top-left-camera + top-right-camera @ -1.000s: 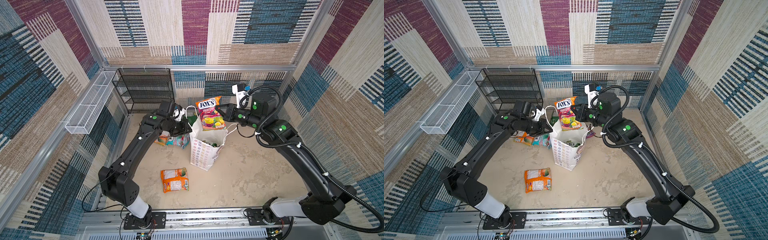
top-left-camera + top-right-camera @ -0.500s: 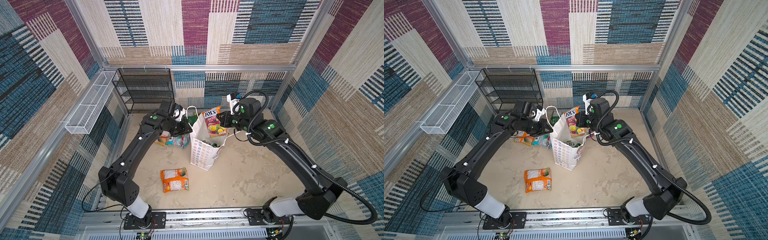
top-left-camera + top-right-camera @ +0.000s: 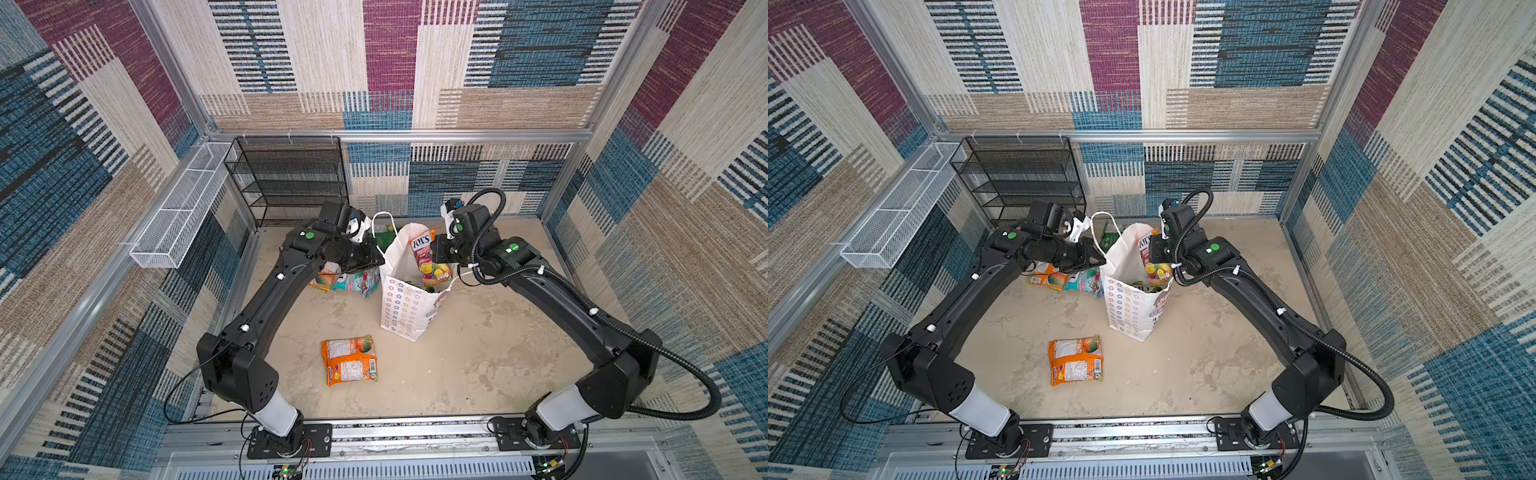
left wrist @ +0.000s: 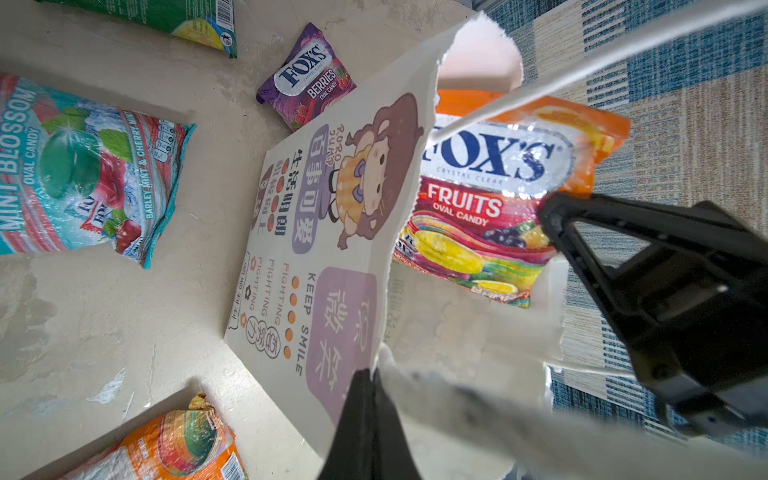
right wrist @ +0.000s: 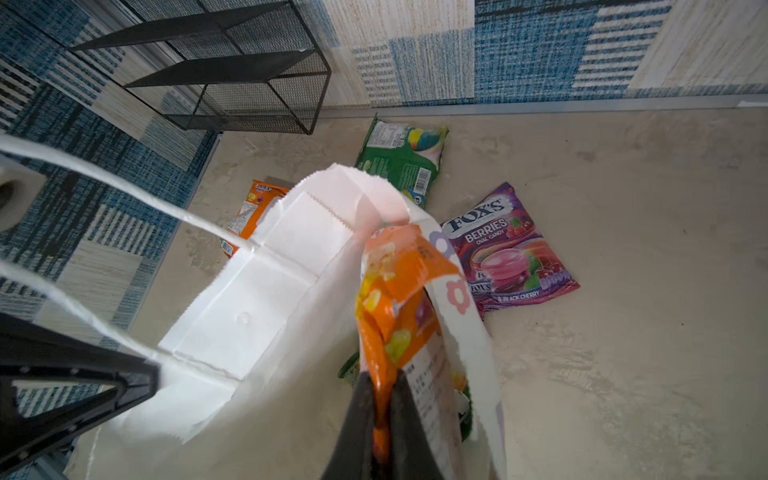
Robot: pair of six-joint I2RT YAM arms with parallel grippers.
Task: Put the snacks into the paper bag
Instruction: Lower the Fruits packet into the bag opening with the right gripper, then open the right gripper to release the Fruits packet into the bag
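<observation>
Change: right gripper (image 5: 380,382), pinching FOX'S Fruits packet (image 4: 486,199), came down; packet now half inside paper bag (image 3: 405,307) mouth. left gripper (image 4: 368,386) clamped on bag rim, holding it open. Judgement: release next. orange packet (image 3: 349,359) and others still on worktop (image 3: 457,353), outside bag.

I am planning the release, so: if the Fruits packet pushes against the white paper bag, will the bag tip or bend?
The paper bag would probably tip if released: it stands tall on a narrow base. Its thin wall looks floppy, curving where the left hand pinches the rim.
</observation>
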